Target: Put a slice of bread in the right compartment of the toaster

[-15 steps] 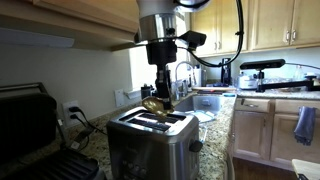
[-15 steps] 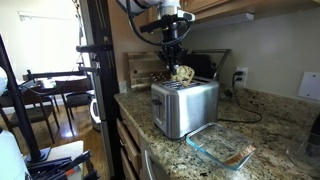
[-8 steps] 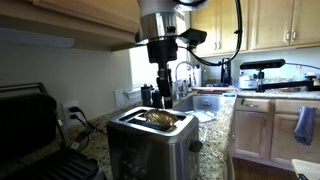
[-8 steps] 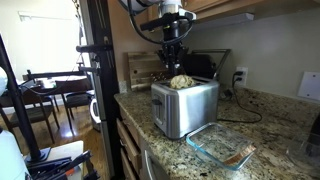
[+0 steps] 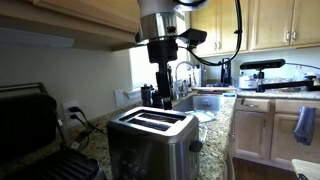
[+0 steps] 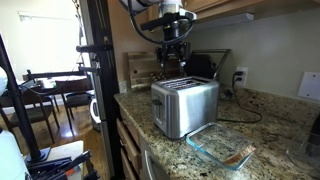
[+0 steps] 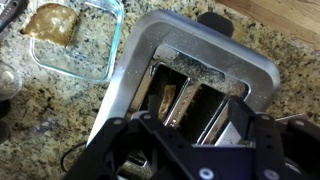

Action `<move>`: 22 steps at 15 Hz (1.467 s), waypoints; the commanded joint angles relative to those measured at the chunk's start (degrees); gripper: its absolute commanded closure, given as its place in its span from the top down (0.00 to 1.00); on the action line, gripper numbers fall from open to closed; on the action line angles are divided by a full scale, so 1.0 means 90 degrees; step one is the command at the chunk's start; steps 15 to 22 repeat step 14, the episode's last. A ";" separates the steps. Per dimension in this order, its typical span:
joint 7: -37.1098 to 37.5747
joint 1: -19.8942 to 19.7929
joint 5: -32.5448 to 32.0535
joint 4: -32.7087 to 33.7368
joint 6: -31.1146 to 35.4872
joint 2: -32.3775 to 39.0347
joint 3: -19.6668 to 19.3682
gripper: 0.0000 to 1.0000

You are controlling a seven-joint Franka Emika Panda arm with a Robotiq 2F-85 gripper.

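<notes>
The steel toaster [image 5: 150, 143] [image 6: 185, 106] [image 7: 190, 70] stands on the granite counter. In the wrist view a brown slice of bread [image 7: 165, 98] sits down inside the slot on the picture's left. The slot beside it [image 7: 207, 108] looks dark. The slice is hidden in both exterior views. My gripper [image 5: 160, 99] [image 6: 173, 72] [image 7: 198, 118] hangs just above the toaster's top. Its jaws are open with nothing between them.
A glass dish [image 6: 215, 143] [image 7: 105, 45] with another bread slice [image 7: 52, 22] lies on the counter beside the toaster. A black contact grill [image 5: 30, 125] stands close by. A sink with a faucet [image 5: 186, 75] is behind, and cabinets hang overhead.
The gripper held the bread over the toaster, then opened. The slice lay on the slots for a moment and has dropped into one. The gripper stays above.
</notes>
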 commanded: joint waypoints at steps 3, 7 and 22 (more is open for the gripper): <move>-0.0079 0.0058 0.0058 0.0135 -0.0229 0.0035 -0.0077 1.00; 0.0009 0.0060 -0.0009 0.0012 -0.0013 0.0004 -0.0058 1.00; 0.0009 0.0060 -0.0009 0.0012 -0.0013 0.0004 -0.0058 1.00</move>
